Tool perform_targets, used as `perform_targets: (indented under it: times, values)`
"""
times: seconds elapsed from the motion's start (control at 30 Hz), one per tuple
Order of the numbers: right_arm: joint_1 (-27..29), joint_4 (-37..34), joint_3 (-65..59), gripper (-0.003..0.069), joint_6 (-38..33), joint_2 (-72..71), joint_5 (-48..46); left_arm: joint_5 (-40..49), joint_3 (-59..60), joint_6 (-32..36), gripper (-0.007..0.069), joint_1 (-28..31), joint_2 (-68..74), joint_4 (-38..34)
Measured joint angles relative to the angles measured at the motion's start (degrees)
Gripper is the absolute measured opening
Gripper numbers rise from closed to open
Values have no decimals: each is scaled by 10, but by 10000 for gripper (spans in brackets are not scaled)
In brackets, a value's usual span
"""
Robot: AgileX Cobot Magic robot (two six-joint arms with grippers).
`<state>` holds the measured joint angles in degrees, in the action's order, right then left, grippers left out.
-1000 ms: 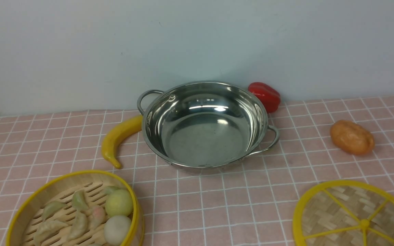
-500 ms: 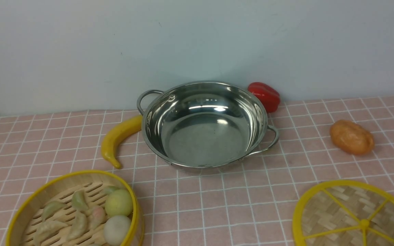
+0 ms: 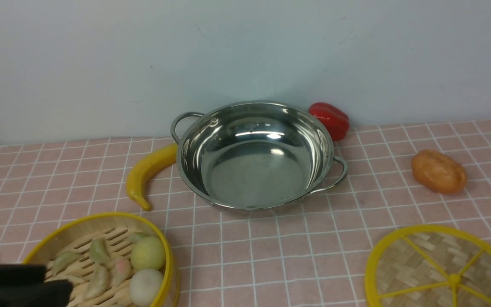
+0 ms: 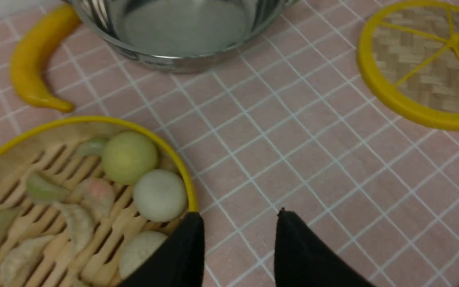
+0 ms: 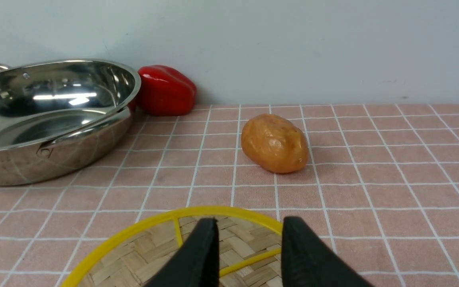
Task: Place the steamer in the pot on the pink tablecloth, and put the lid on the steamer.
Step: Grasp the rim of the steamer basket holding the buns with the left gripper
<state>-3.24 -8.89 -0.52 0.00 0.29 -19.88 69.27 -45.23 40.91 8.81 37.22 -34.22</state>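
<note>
Finds the steamer [image 3: 100,216] at the front view's lower left on the pink tablecloth [image 3: 292,256], apart from the empty pot [image 3: 254,170] at centre. Shows the left tool [image 4: 238,213] part open, still high above it and moving toward it, probably to pinch the wall. Shows the right tool [image 5: 249,219] spread, empty, above the lid [image 3: 433,264] at lower right, likely for later.

light: bright, even | glare: highlights inside pot [image 3: 254,140] | shadows: soft | blur: left gripper [image 3: 56,282] near lens
</note>
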Motion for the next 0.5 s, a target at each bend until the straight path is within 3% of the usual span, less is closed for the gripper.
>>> perform_targets:
  times: [0.2, 0.4, 0.5]
  values:
    - [0, 0, 0, 243, 0, 0, 0, -1, -1, 17, 243, -6, 176, 41]
    - [0, 0, 0, 243, 0, 0, 0, -2, -1, -2, 243, -103, 319, 124]
    - [0, 0, 0, 243, 0, 0, 0, -3, -1, -47, 246, -163, 371, 163]
